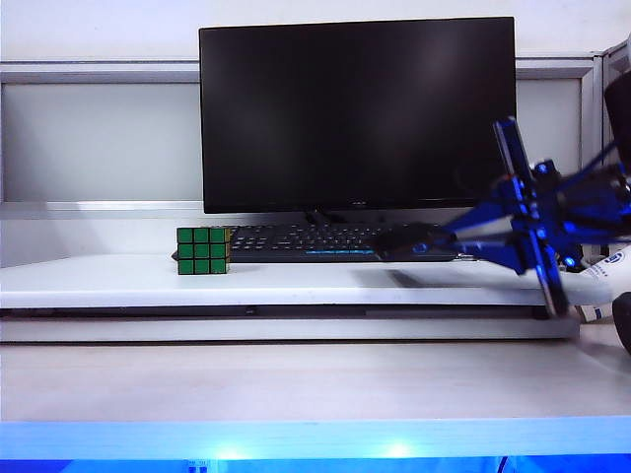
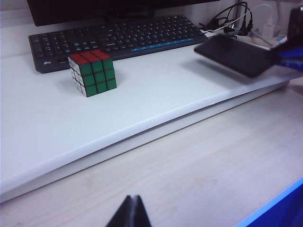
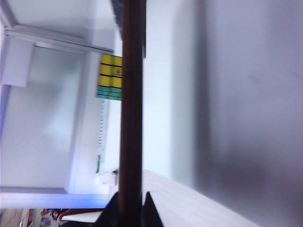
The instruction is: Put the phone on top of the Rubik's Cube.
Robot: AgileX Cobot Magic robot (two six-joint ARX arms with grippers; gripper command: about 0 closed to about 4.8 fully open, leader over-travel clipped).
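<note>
- My right gripper is clamped down tight on the phone. In the right wrist view the phone sits edge-on between my two fingertips, a thin dark slab running straight out away from me.
- From the exterior view, my right gripper is over on the right side, blue fingers reaching in toward the middle, with the phone sticking out past the tips, roughly level and lifted clear of the white board.
- The left wrist view backs that up: the phone hangs in the air with its shadow on the board below, so it's not resting on anything but my fingers.
- The cube is well off beyond the phone's far end, sitting on the board just in front of the keyboard's left end. Green face toward the exterior camera.
- In the left wrist view the cube shows a red top and green side; in my right wrist view a bit of it peeks out beside the phone, yellow with a teal strip.
- My left gripper is pulled back over the wooden desk, nowhere near the cube or phone. Its dark tips meet in a point, so it's closed with nothing in it.
- A monitor stands behind the keyboard, screen dark.
</note>
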